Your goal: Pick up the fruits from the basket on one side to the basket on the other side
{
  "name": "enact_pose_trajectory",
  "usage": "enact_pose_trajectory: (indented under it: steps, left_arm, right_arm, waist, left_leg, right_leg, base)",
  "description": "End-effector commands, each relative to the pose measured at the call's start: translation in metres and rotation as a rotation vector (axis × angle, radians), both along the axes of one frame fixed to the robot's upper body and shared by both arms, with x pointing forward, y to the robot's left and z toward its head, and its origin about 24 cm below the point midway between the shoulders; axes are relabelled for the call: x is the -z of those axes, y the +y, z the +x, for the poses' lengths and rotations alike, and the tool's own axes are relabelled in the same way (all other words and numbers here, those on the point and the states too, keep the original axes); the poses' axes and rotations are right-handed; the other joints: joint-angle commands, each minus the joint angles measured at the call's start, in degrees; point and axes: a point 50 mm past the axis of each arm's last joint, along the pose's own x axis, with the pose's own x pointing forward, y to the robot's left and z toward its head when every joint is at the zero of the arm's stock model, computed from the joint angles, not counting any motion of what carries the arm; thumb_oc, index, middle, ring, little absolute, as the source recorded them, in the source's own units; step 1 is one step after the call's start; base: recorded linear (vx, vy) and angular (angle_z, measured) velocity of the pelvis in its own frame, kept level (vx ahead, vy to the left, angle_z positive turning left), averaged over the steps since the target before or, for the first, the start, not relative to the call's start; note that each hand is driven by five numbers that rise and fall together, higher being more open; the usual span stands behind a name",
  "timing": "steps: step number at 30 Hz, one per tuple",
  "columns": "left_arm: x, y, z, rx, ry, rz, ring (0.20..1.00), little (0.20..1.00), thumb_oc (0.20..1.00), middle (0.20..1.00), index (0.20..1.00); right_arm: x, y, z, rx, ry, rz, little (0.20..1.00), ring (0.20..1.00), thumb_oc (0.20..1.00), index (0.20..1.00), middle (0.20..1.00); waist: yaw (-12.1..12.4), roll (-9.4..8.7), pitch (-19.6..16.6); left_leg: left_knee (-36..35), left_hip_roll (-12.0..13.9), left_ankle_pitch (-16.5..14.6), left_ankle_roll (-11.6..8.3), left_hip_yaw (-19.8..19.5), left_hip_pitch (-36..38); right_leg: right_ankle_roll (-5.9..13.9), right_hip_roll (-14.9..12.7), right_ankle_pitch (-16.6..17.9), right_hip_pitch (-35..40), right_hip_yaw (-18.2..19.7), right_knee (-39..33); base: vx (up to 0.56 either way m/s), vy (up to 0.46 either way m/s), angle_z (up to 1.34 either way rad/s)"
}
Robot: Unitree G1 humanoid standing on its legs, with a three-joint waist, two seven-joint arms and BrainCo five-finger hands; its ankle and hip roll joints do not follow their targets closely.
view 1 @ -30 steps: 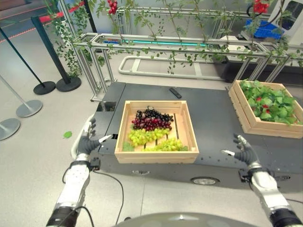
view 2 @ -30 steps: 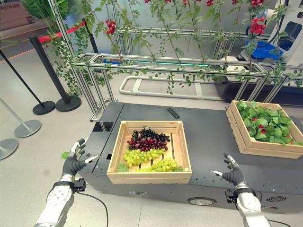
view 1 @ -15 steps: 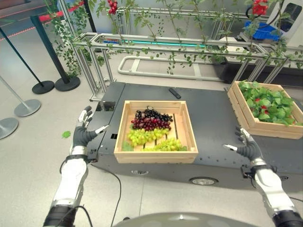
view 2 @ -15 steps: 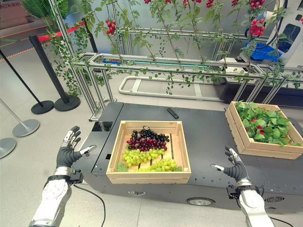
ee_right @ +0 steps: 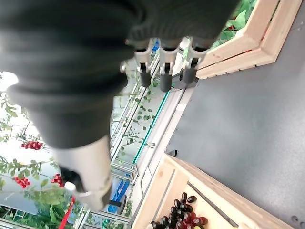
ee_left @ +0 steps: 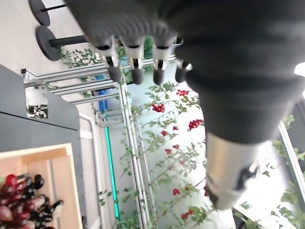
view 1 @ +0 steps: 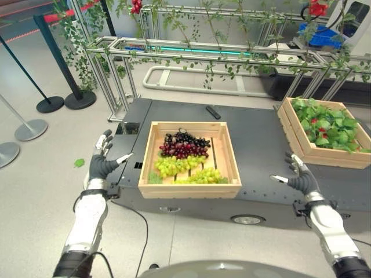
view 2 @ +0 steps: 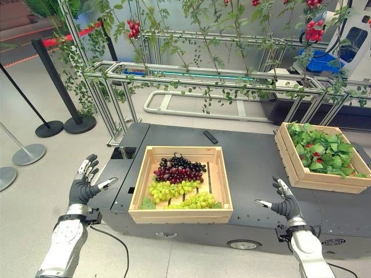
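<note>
Left eye view shows you both hands spread and empty: the left hand (view 1: 102, 164) and right hand (view 1: 299, 179) flank the crate (view 1: 146, 161) of grapes (view 1: 184, 146); the second crate (view 1: 304, 145) sits beyond your right hand.

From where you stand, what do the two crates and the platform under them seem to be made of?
Both the crate of grapes and the crate of leaves look like pale, unfinished wood: visible slats and plain board edges. The platform looks like dark grey matte metal or hard plastic; its smooth, even surface does not settle which.
</note>
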Motion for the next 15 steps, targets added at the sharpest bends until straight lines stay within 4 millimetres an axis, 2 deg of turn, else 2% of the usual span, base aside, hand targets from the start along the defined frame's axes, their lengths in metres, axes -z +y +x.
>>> enact_pose_trajectory:
  steps: [1, 3, 4, 5, 6, 7, 8, 10, 11, 12, 13, 14, 15]
  left_arm:
    - [-0.035, 0.006, 0.018, 0.011, -0.164, 0.036, 1.000, 1.000, 1.000, 1.000, 1.000]
    - [-0.035, 0.000, 0.019, 0.033, -0.172, 0.018, 1.000, 1.000, 1.000, 1.000, 1.000]
    - [-0.034, -0.002, 0.021, 0.034, -0.172, 0.005, 1.000, 1.000, 1.000, 1.000, 1.000]
    - [-0.032, -0.004, 0.022, 0.034, -0.167, -0.002, 1.000, 1.000, 1.000, 1.000, 1.000]
    - [-0.031, -0.006, 0.023, 0.037, -0.166, -0.005, 1.000, 1.000, 1.000, 1.000, 1.000]
    - [-0.031, -0.008, 0.023, 0.042, -0.167, -0.003, 1.000, 1.000, 1.000, 1.000, 1.000]
    - [-0.032, -0.009, 0.023, 0.044, -0.174, 0.001, 1.000, 1.000, 1.000, 1.000, 1.000]
    - [-0.037, -0.008, 0.023, 0.034, -0.195, 0.024, 1.000, 1.000, 1.000, 1.000, 1.000]
    - [-0.037, -0.008, 0.023, 0.033, -0.195, 0.025, 1.000, 1.000, 1.000, 1.000, 1.000]
    - [-0.042, -0.005, 0.025, 0.011, -0.219, 0.034, 1.000, 1.000, 1.000, 1.000, 1.000]
    - [-0.040, -0.002, 0.023, -0.006, -0.216, 0.036, 1.000, 1.000, 1.000, 1.000, 1.000]
    - [-0.041, -0.002, 0.023, -0.007, -0.216, 0.036, 1.000, 1.000, 1.000, 1.000, 1.000]
    - [-0.045, 0.002, 0.019, -0.012, -0.230, 0.064, 1.000, 1.000, 1.000, 1.000, 1.000]
  right_arm:
    - [-0.055, 0.009, 0.027, -0.085, -0.265, -0.005, 1.000, 1.000, 1.000, 1.000, 1.000]
    - [-0.059, 0.011, 0.028, -0.091, -0.285, 0.008, 1.000, 1.000, 1.000, 1.000, 1.000]
    - [-0.060, 0.011, 0.029, -0.090, -0.291, 0.012, 1.000, 1.000, 1.000, 1.000, 1.000]
    - [-0.060, 0.011, 0.028, -0.081, -0.295, 0.014, 1.000, 1.000, 1.000, 1.000, 1.000]
    - [-0.060, 0.011, 0.029, -0.075, -0.302, 0.016, 1.000, 1.000, 1.000, 1.000, 1.000]
    - [-0.060, 0.012, 0.029, -0.074, -0.305, 0.014, 1.000, 1.000, 1.000, 1.000, 1.000]
    - [-0.062, 0.013, 0.030, -0.075, -0.317, 0.008, 1.000, 1.000, 1.000, 1.000, 1.000]
    - [-0.066, 0.017, 0.035, -0.088, -0.342, -0.004, 1.000, 1.000, 1.000, 1.000, 1.000]
    - [-0.066, 0.017, 0.035, -0.088, -0.343, -0.005, 1.000, 1.000, 1.000, 1.000, 1.000]
    - [-0.071, 0.020, 0.042, -0.091, -0.366, -0.022, 1.000, 1.000, 1.000, 1.000, 1.000]
    - [-0.068, 0.023, 0.045, -0.103, -0.353, -0.009, 1.000, 1.000, 1.000, 1.000, 1.000]
    - [-0.069, 0.024, 0.045, -0.103, -0.353, -0.009, 1.000, 1.000, 1.000, 1.000, 1.000]
    - [-0.063, 0.025, 0.040, -0.107, -0.333, -0.009, 1.000, 1.000, 1.000, 1.000, 1.000]
  waist:
    - [1.6, -2.62, 3.4]
    - [2.5, -2.61, 5.5]
    - [2.4, -2.72, 6.2]
    - [2.2, -2.71, 6.6]
    - [1.9, -2.12, 6.5]
    - [2.0, -1.95, 6.3]
    - [1.9, -1.37, 6.1]
    - [2.6, -0.23, 6.5]
    - [2.6, -0.27, 6.5]
    - [3.0, -0.16, 6.6]
    - [3.1, -0.04, 6.0]
    - [3.1, 0.03, 5.9]
    - [3.6, -0.72, 5.1]
  left_leg:
    - [23.8, 0.4, -5.0, -0.76, -3.2, -7.6]
    - [32.6, 0.4, 1.1, -3.46, -6.4, -12.8]
    - [34.8, 0.3, 2.3, -4.29, -7.1, -14.7]
    - [34.6, 0.9, 3.3, -4.28, -6.8, -16.2]
    - [30.1, 2.4, 4.0, -3.85, -5.7, -17.5]
    - [25.6, 2.7, 3.7, -3.48, -5.6, -17.5]
    - [19.6, 3.6, 2.6, -2.62, -5.6, -17.1]
    - [6.1, 4.6, 6.6, -2.77, -6.6, -16.9]
    - [5.0, 4.6, 7.3, -2.81, -6.5, -16.4]
    - [1.1, 5.8, 8.7, -3.48, -6.3, -17.6]
    - [2.8, 6.1, 7.0, -2.64, -6.1, -16.6]
    - [2.9, 6.2, 7.1, -2.60, -6.0, -16.8]
    - [4.4, 5.3, 6.9, -2.40, -4.4, -17.6]
  right_leg:
    - [1.05, -1.4, -5.1, 1.0, -2.1, 5.0]
    - [-0.04, -0.8, -5.5, 2.9, -2.9, 4.3]
    - [-0.38, -0.7, -5.7, 3.7, -3.6, 3.8]
    - [-0.68, -0.3, -6.0, 4.4, -4.2, 3.3]
    - [-0.59, 0.5, -6.4, 4.9, -4.9, 2.3]
    - [-0.21, 0.7, -6.5, 5.4, -5.1, 1.3]
    - [0.34, 1.1, -6.6, 5.4, -5.2, 0.8]
    - [1.48, 1.5, -7.0, 5.5, -4.5, 0.3]
    - [1.47, 1.5, -7.0, 5.4, -4.5, 0.4]
    - [2.31, 1.1, -7.6, 5.3, -4.1, 0.0]
    - [2.61, 0.8, -8.2, 5.6, -3.5, 0.4]
    - [2.60, 0.8, -8.1, 5.4, -3.4, 0.5]
    - [3.24, -0.6, -9.0, 5.9, -3.5, 1.9]
  base:
    - [-0.04, -0.283, -0.33]
    - [-0.04, -0.178, -0.30]
    - [0.00, -0.139, -0.02]
    - [0.07, -0.095, 0.14]
    - [0.14, -0.037, 0.26]
    - [0.18, 0.033, 0.30]
    - [0.20, 0.091, 0.23]
    - [0.17, 0.122, 0.06]
    - [0.15, 0.141, 0.00]
    - [0.18, 0.162, 0.03]
    - [0.17, 0.167, 0.00]
    - [0.30, 0.265, -0.43]
    - [0.32, 0.282, -0.53]
